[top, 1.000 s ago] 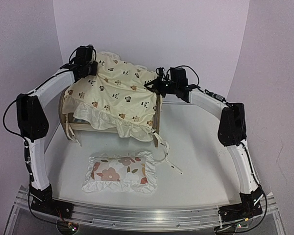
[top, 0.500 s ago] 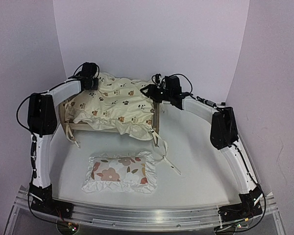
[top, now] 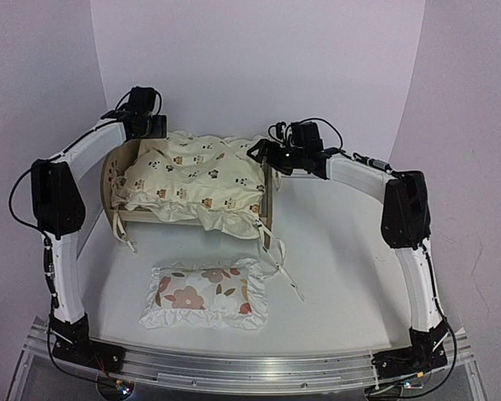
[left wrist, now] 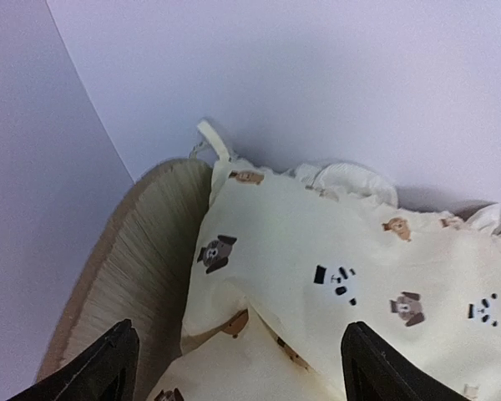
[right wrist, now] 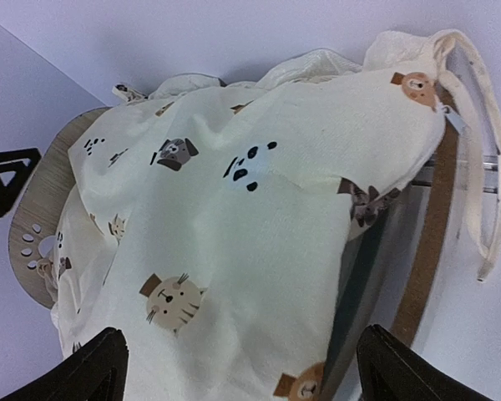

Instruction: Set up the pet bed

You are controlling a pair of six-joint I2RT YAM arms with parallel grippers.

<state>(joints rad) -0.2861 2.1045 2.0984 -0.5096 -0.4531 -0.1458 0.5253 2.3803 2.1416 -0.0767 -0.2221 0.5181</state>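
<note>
The pet bed (top: 115, 185), a light-wood frame, stands at the back of the table with its rounded headboard (left wrist: 138, 251) to the left and its footboard (right wrist: 430, 242) to the right. The cream cushion (top: 196, 177) with animal prints lies rumpled inside it, and its front ruffle spills over the near rail. My left gripper (top: 153, 128) hovers open above the cushion's headboard corner (left wrist: 234, 267), holding nothing. My right gripper (top: 260, 153) is open over the footboard end of the cushion (right wrist: 234, 225). Paw cutouts (right wrist: 35, 244) show in the headboard.
A white ruffled pillow (top: 204, 294) with red-brown flowers lies flat on the table in front of the bed. Tie strings (top: 284, 271) trail from the cushion onto the table at the right. The curved white backdrop stands close behind the bed.
Both grippers went from shut to open and let go of the cushion. It dropped from being held up and spread, and settled into the bed frame.
</note>
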